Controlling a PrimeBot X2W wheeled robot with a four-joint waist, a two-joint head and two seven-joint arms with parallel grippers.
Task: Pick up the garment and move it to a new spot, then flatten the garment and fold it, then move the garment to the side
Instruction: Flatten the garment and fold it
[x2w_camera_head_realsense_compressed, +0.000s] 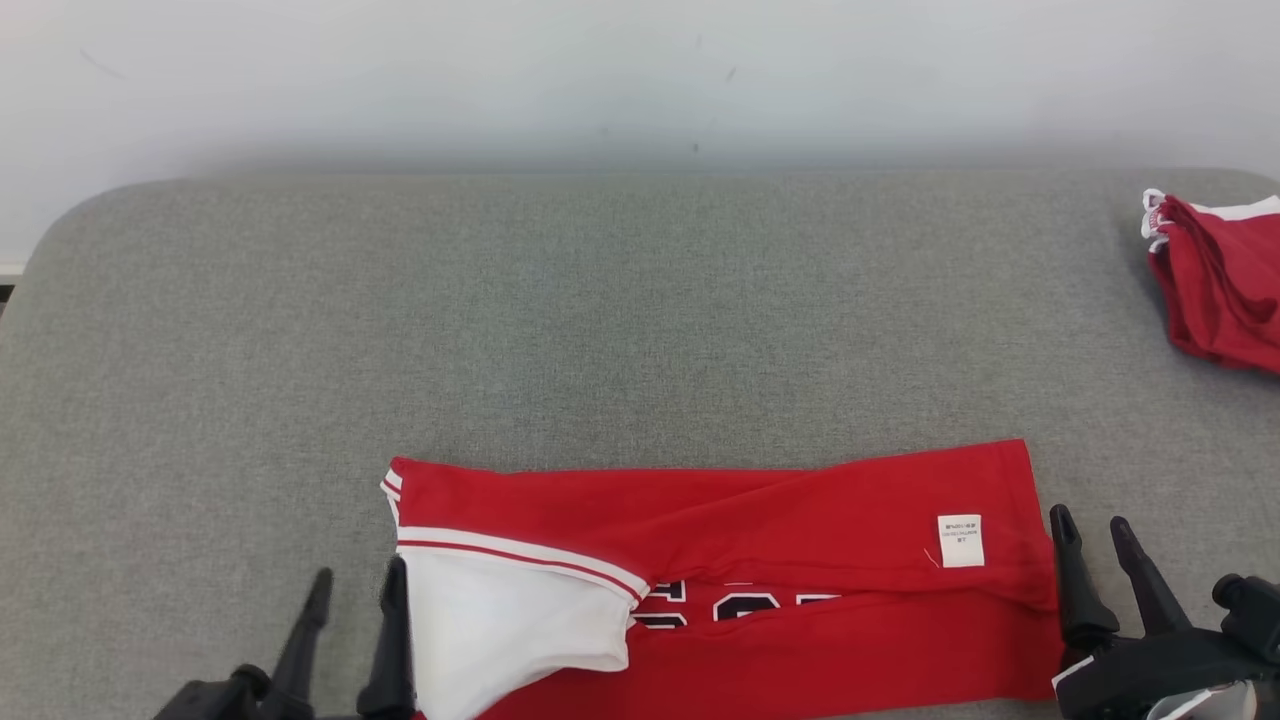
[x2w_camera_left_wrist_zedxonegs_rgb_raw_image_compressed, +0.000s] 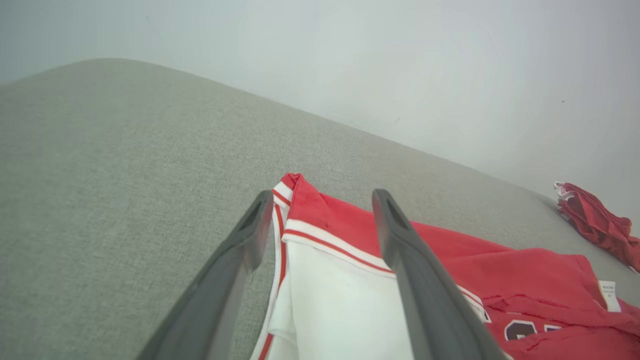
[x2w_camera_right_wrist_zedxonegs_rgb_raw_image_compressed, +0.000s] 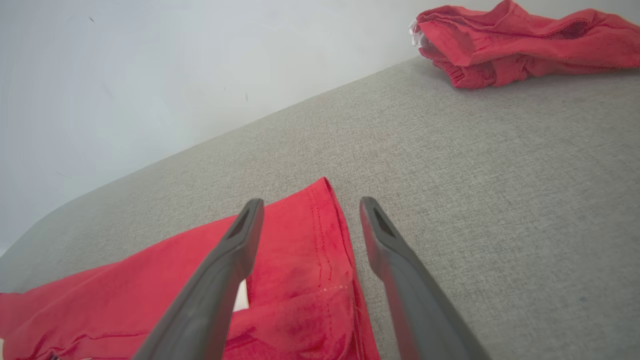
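The garment (x2w_camera_head_realsense_compressed: 740, 530) is a red jersey with white trim and dark lettering, folded into a long band near the front edge of the grey table (x2w_camera_head_realsense_compressed: 600, 320). A white sleeve panel lies at its left end, a small white label near its right end. My left gripper (x2w_camera_head_realsense_compressed: 358, 590) stands open at the jersey's left end, one finger against the white panel; in the left wrist view the gripper (x2w_camera_left_wrist_zedxonegs_rgb_raw_image_compressed: 320, 210) straddles the trimmed corner of the garment (x2w_camera_left_wrist_zedxonegs_rgb_raw_image_compressed: 350, 240). My right gripper (x2w_camera_head_realsense_compressed: 1092, 530) is open just beside the right hem; the right wrist view has the gripper (x2w_camera_right_wrist_zedxonegs_rgb_raw_image_compressed: 310, 210) over the hem of the garment (x2w_camera_right_wrist_zedxonegs_rgb_raw_image_compressed: 305, 240), holding nothing.
A second red garment (x2w_camera_head_realsense_compressed: 1220, 280) lies crumpled at the table's far right edge, also in the right wrist view (x2w_camera_right_wrist_zedxonegs_rgb_raw_image_compressed: 520, 40). A pale wall (x2w_camera_head_realsense_compressed: 640, 80) stands behind the table. Bare grey surface stretches across the middle and left.
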